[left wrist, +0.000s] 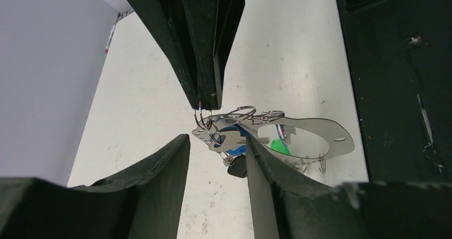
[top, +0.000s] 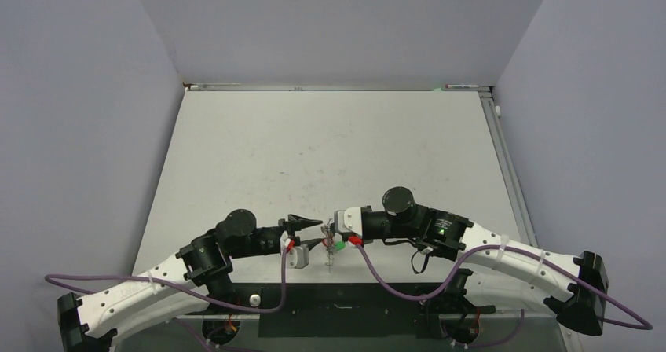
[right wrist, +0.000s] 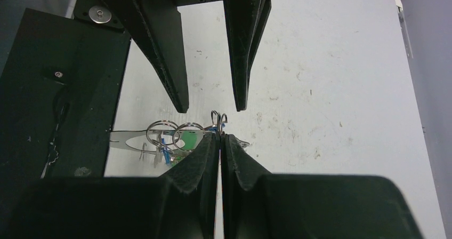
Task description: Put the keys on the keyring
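Note:
My right gripper [top: 331, 230] is shut on small wire rings [right wrist: 218, 118] at the top of a bunch of keys [top: 334, 248], holding it above the table's near edge. The bunch shows blue [left wrist: 230, 136], green [left wrist: 277, 145] and black [left wrist: 237, 168] tags. The keyring [left wrist: 325, 132], a large silvery D-shaped loop, hangs with the bunch and reaches right; it also shows in the right wrist view [right wrist: 125, 141]. My left gripper [top: 317, 233] is open, its fingertips just short of the bunch [left wrist: 217, 143]. Its right finger [left wrist: 266, 175] covers part of the keys.
The black base plate [left wrist: 405, 79] of the arms lies right beside the bunch, at the near table edge. Two more split rings [right wrist: 176, 129] sit on the bunch. The white table [top: 330, 155] stretches away toward the back wall.

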